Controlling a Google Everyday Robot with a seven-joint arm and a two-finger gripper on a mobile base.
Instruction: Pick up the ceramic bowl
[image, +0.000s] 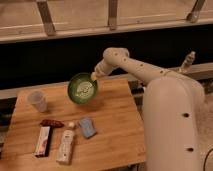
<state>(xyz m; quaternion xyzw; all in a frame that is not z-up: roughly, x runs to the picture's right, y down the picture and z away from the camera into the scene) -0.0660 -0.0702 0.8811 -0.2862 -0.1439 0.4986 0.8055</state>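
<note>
Ceramic bowl: the green ceramic bowl (82, 88) hangs tilted above the table's back half, its pale-marked inside turned toward the camera, clear of the wood.
Gripper: the gripper (94, 76) sits at the bowl's upper right rim and pinches that rim, carrying the bowl off the surface.
Arm: the white arm (145, 72) reaches in from the right, its bulky body filling the lower right of the view.
Surface: a wooden table (112, 125) with a warm plank grain; its right edge runs just beside the robot's body.
Cup: a small translucent cup (37, 100) stands upright near the table's left edge, well apart from the bowl.
Front items: a dark red packet (52, 123) lies above a red-and-white box (43, 141); a white bottle (66, 144) lies beside them; a small blue packet (88, 127) lies to its right.
Open room: bare wood spreads under the bowl and along the table's right half.
Room: a dark band runs behind the table, with a pale ledge and metal posts (46, 17) above it; a spray bottle (187, 61) stands on the ledge at right.
Writing: none of the labels can be read.
</note>
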